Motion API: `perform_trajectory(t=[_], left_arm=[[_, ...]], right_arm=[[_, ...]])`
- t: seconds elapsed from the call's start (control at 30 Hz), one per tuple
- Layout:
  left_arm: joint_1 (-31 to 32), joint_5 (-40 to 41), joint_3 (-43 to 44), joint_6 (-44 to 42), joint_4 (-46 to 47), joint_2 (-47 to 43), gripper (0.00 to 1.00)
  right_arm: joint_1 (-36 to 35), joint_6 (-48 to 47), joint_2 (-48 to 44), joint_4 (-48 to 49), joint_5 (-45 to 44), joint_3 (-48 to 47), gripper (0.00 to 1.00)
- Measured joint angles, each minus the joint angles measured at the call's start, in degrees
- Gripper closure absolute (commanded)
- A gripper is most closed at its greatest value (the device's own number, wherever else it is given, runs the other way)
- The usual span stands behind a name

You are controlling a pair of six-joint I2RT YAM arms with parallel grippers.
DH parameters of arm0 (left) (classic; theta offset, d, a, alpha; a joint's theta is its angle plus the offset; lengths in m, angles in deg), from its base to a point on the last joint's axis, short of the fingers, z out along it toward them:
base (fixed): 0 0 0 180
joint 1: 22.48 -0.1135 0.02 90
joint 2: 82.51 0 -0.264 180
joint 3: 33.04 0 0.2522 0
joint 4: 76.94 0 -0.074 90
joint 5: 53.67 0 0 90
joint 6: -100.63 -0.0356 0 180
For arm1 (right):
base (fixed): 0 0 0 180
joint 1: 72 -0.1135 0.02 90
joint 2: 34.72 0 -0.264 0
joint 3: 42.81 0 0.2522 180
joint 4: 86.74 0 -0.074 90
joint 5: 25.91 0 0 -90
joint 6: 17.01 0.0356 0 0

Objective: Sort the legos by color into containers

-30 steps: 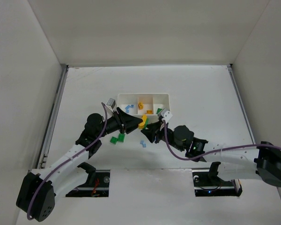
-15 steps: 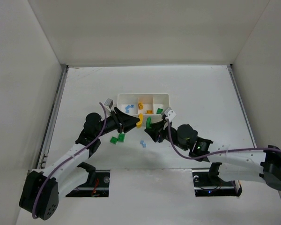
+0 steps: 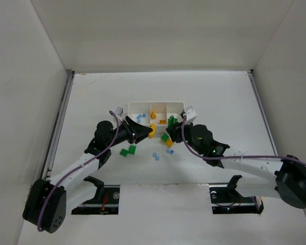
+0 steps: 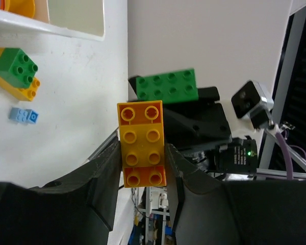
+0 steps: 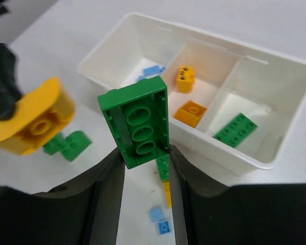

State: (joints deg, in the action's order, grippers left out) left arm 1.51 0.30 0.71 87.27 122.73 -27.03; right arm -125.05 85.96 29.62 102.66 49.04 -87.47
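Near the tray (image 5: 280,87), left gripper (image 4: 142,153) clamped on yellow brick (image 4: 141,144), right gripper (image 5: 143,153) on green brick (image 5: 137,122), both protruding lengthwise

top external view looks steeply down over the whole white tabletop (image 3: 219,92); both close wrist views face each other, sharing the white rectangular plastic tray (image 5: 290,69).

Loose bricks (image 3: 126,151) lie on the table (image 3: 219,102) just before the tray (image 3: 156,103), with others inside its compartments (image 5: 275,87).

White table (image 3: 219,92) with tray (image 3: 157,103), loose bricks (image 3: 126,151)
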Motion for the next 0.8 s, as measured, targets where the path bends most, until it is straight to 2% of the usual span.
perform_trajectory(t=[0.17, 0.37, 0.43, 0.6, 0.8], left_arm=[[1.51, 4.24, 4.02, -6.4, -2.23, 4.15, 0.88], [4.39, 11.56, 10.88, -16.02, -6.43, 10.05, 0.88], [5.38, 14.12, 13.18, -19.17, -8.17, 11.58, 0.88], [7.63, 20.65, 18.14, -26.36, -12.02, 14.71, 0.88], [9.81, 26.91, 21.49, -31.54, -14.1, 18.23, 0.88]], right_arm=[[5.25, 2.49, 7.37, -3.39, -1.51, -4.44, 0.69], [9.46, 4.44, 11.19, -5.68, -2.14, -7.67, 0.66], [10.62, 4.81, 12.26, -6.43, -2.12, -8.98, 0.63], [12.24, 4.83, 15.28, -7.74, -2.16, -12.28, 0.47], [12.52, 4.81, 16.44, -8.26, -2.21, -13.22, 0.43]])
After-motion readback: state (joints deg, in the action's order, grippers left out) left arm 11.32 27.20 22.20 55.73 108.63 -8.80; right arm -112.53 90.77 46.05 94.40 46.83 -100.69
